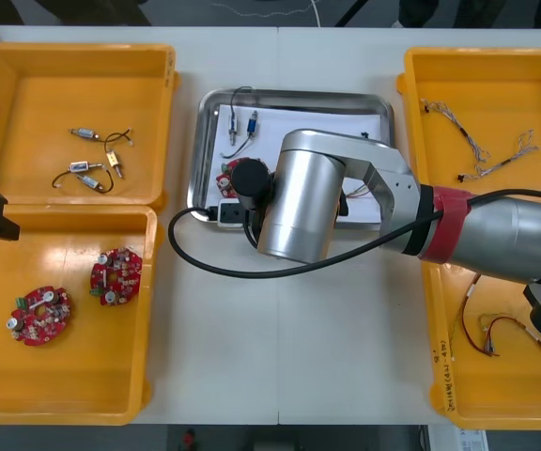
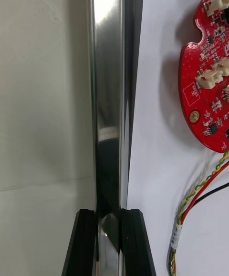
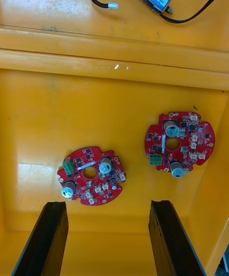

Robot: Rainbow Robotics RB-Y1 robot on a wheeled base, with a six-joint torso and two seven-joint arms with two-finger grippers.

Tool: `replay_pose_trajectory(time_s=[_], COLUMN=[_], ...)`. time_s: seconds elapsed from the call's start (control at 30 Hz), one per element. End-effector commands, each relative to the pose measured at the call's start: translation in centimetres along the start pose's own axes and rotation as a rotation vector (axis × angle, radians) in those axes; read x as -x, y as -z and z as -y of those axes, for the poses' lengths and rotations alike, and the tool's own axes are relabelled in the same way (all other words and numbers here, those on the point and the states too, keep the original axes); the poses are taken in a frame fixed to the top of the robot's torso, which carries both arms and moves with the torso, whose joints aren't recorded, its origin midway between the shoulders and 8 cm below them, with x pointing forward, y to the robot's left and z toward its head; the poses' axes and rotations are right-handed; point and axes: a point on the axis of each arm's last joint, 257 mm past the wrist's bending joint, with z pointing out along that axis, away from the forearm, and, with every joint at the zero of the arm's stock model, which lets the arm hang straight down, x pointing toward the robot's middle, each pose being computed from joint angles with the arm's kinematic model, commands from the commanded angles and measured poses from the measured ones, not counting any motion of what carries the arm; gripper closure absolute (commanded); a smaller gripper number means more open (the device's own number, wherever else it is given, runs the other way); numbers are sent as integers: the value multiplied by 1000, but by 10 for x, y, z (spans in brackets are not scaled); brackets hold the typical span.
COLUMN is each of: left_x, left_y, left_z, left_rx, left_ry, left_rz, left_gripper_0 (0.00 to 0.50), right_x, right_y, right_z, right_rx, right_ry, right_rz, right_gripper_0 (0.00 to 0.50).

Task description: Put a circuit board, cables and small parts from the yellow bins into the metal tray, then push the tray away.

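The right gripper (image 2: 109,211) is clenched on the rim of the metal tray (image 2: 107,90) at the middle of its near side, mid-bench. Inside the tray, a red circuit board (image 2: 210,95) lies near that rim, with a red and yellow cable (image 2: 200,192) just beside it. The left gripper (image 3: 107,203) hangs with jaws released over the near-left yellow bin (image 3: 114,114), where two more boards (image 3: 91,176) lie.

Circuit board (image 2: 210,90) and cable (image 2: 202,188) in tray (image 1: 294,95), bins (image 1: 83,49) on both sides
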Motion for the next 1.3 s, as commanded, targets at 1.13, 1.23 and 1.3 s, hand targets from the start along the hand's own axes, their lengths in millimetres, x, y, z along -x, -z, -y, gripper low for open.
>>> replay_pose_trajectory(time_s=[1.13,1.23,1.3], left_x=[5,5,5], left_y=[15,15,15], left_z=[-17,-17,-17], left_rx=[57,57,57], left_ry=[-132,-132,-132], left_rz=[27,27,27], left_gripper_0=[0,0,0], right_x=[45,44,45], right_y=[8,6,5], right_z=[116,123,125], right_rx=[-194,-205,-206], right_ry=[107,99,94], right_rz=[106,112,113], right_gripper_0=[500,500,500])
